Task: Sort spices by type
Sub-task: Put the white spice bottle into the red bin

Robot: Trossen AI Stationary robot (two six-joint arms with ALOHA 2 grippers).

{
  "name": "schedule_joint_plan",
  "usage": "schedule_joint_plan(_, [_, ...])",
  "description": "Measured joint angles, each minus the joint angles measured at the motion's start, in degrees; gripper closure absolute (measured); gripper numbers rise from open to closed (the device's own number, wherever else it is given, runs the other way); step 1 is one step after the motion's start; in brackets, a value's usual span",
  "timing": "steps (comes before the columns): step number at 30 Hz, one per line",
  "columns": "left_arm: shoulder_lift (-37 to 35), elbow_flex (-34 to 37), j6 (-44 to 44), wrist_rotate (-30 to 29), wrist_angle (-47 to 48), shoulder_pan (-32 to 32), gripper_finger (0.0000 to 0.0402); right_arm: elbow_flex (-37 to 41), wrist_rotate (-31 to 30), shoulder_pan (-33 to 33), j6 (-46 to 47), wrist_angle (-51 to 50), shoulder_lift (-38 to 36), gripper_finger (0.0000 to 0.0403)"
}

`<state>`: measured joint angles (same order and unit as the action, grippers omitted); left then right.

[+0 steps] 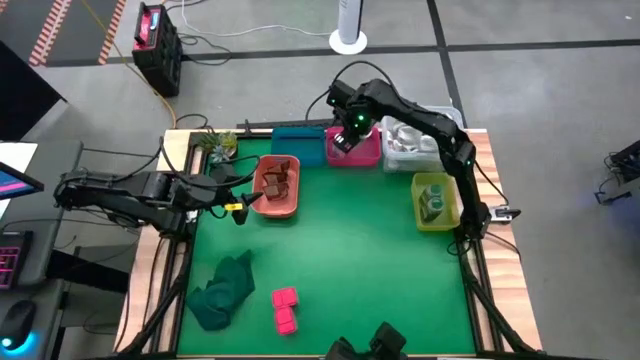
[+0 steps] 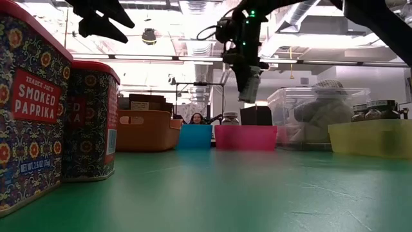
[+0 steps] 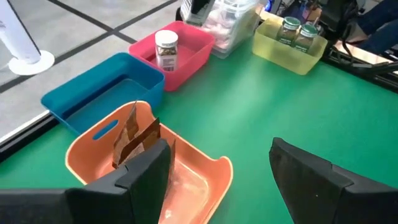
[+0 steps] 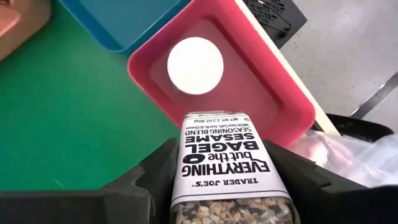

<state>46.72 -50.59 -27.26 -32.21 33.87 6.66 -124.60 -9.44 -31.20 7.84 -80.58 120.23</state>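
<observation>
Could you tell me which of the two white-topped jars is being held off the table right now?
The sesame seasoning jar, gripped by the right end effector above the pink bin. The other white-topped jar already stands upright inside that bin.

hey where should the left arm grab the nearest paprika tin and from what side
Grip the paprika tin across its two flat sides, near the top, coming straight down from above. It stands upright on the table, tall and flat-sided, with a second tin close beside it, so fingers should probably straddle the sides not facing that neighbour. The left gripper is open, by the orange bin.
</observation>
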Motion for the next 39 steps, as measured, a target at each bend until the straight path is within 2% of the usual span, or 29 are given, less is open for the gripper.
schedule_joint_plan(5, [0.0, 0.0, 1.9, -0.6, 0.3, 0.0, 0.0139, 0.2, 0.0, -1.3, -2.7, 0.3, 1.1, 0.0178])
schedule_joint_plan(15, [0.0, 0.0, 2.8, 0.6, 2.4, 0.0, 0.0139, 6.2, 0.6, -3.1, -8.6, 0.9, 1.0, 0.0178])
schedule_joint_plan(23, [0.0, 0.0, 2.8, 1.9, 2.3, 0.0, 0.0139, 12.0, 0.6, -3.1, -10.6, 5.8, 1.0, 0.0178])
schedule_joint_plan(39, [0.0, 0.0, -2.8, 6.2, 2.7, 0.0, 0.0139, 17.0, 0.6, -3.1, -12.3, 14.7, 1.0, 0.0163])
